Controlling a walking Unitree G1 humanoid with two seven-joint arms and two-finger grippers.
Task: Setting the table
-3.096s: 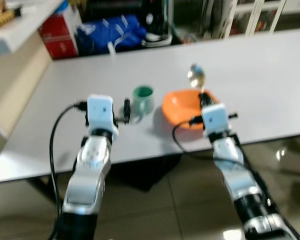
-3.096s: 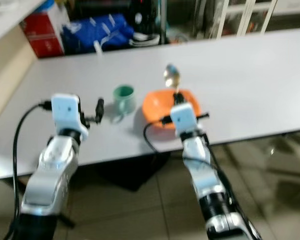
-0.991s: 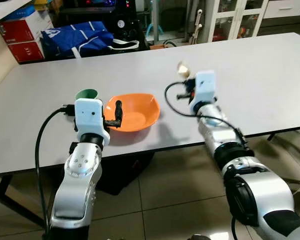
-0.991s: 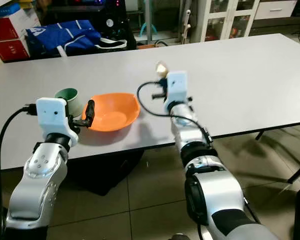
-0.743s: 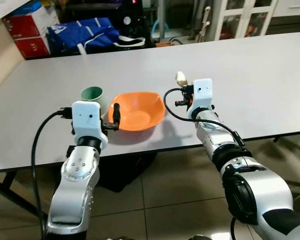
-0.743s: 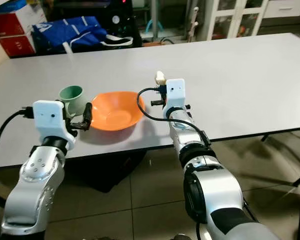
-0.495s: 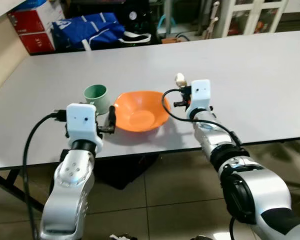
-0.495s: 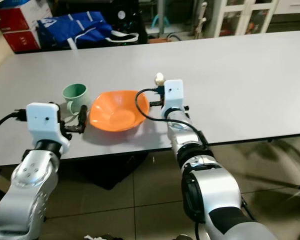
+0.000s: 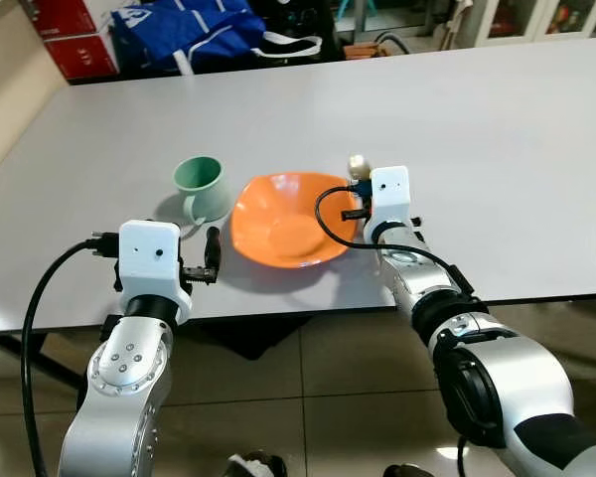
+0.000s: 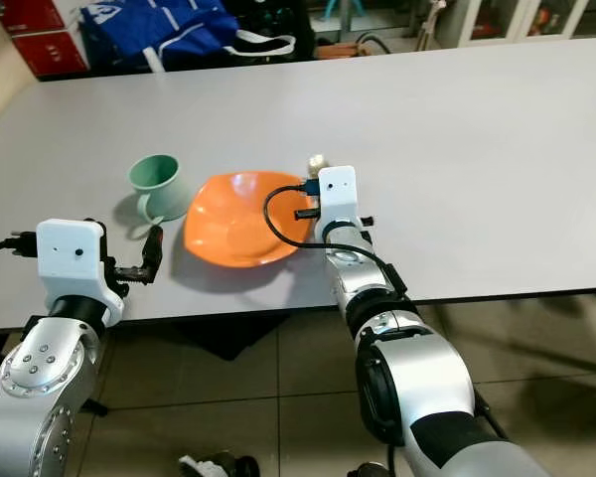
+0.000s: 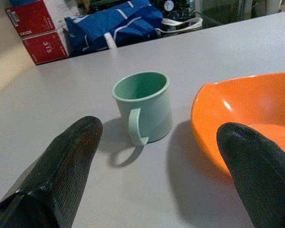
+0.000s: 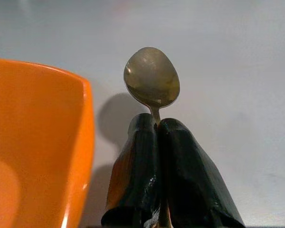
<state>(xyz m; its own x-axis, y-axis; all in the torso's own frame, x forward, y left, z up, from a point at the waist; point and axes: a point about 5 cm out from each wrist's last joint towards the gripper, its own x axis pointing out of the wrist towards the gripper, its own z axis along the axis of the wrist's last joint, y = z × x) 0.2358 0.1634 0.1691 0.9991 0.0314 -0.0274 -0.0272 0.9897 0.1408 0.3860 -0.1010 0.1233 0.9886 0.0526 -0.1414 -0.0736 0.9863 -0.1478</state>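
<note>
An orange bowl (image 9: 288,221) sits near the front edge of the grey table (image 9: 497,119), with a green mug (image 9: 201,187) just to its left. My right gripper (image 12: 157,127) is shut on the handle of a metal spoon (image 12: 152,78). It holds the spoon (image 9: 358,163) low over the table, close beside the bowl's right rim (image 12: 83,123). My left gripper (image 11: 160,129) is open near the table's front edge, facing the mug (image 11: 143,104) and the bowl's left rim (image 11: 213,107), touching neither. One of its fingers (image 9: 213,250) shows in the left eye view.
A blue bag (image 9: 189,25) and a red box (image 9: 68,30) lie beyond the table's far edge. A beige surface (image 9: 0,89) runs along the left. Tiled floor (image 9: 308,407) lies below the front edge. The table's right half is bare.
The right gripper has brought the spoon down close to the table beside the bowl. The left gripper has drawn back from the bowl's left rim. The head camera has tilted down.
</note>
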